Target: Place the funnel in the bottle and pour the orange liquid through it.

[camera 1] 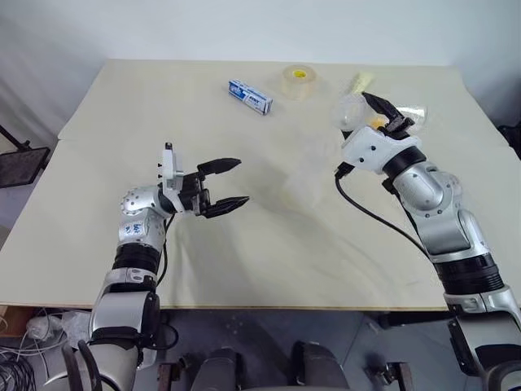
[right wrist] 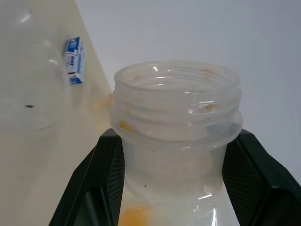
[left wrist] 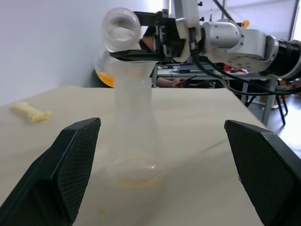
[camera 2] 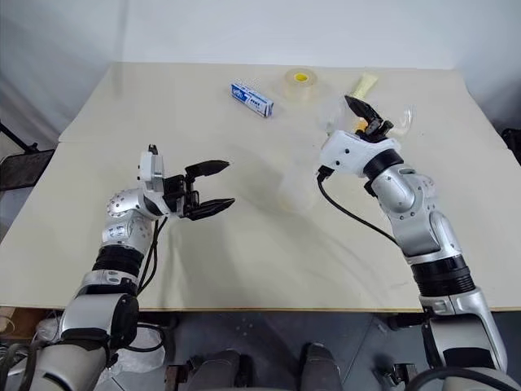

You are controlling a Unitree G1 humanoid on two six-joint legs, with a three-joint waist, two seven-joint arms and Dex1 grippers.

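The clear bottle [left wrist: 134,146] stands upright on the table's middle, faint in the head views [camera 2: 297,189]. The funnel [left wrist: 135,70] appears to sit in its neck. My left gripper [camera 1: 228,183] is open beside the bottle, to its left, with its fingers [left wrist: 70,165] apart from it. My right gripper [camera 2: 366,116] is shut on a clear threaded jar [right wrist: 176,122], held in the air behind and to the right of the bottle. The jar is tilted, its mouth [left wrist: 121,29] still away from the funnel's rim. The orange liquid [left wrist: 106,76] lies low in the jar [right wrist: 134,217].
At the table's far side lie a clear tape roll with a yellow core [camera 1: 299,81], a blue and white box [camera 1: 250,96] and a pale yellow wrapped stick [camera 1: 361,81]. The right arm's black cable [camera 1: 366,212] hangs over the table.
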